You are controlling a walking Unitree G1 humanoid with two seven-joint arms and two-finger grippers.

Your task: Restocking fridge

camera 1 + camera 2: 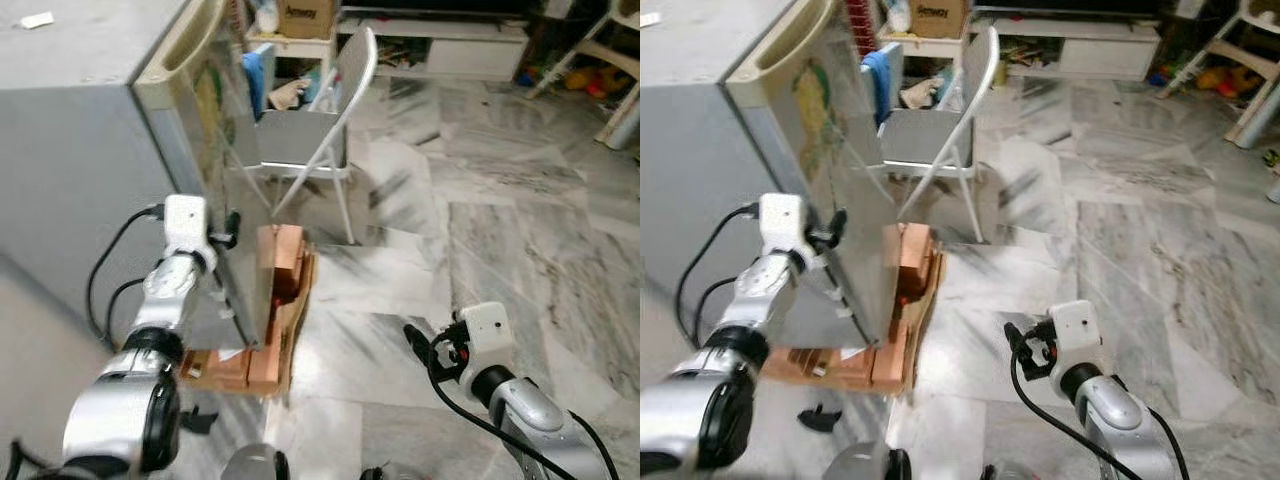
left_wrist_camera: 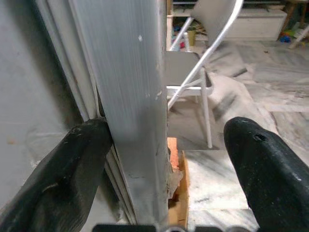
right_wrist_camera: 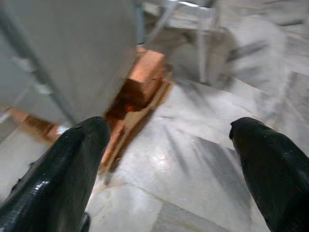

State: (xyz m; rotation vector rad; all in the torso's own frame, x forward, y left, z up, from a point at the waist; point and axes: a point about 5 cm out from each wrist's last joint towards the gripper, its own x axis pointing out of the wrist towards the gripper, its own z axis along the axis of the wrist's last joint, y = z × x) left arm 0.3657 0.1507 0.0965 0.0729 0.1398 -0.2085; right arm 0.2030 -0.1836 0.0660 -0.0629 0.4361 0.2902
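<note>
2 tools spread: left tool [image 2: 164, 159] astride fridge door [image 2: 130, 96] edge, right tool [image 3: 169, 159] above floor.

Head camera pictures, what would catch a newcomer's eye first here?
The grey fridge raised on orange bricks stands out, with the left tool spread open around the edge of the fridge door. Behind it stands a white folding chair on the marble floor, while the right tool hangs open, low to the right.

One box with a word on it

I see a brown cardboard box [image 1: 307, 16] far back by the chair [image 1: 318, 135]. It has dark letters, but they are too blurry for me to read. The fridge door [image 1: 830, 150] has a picture, no words.
</note>
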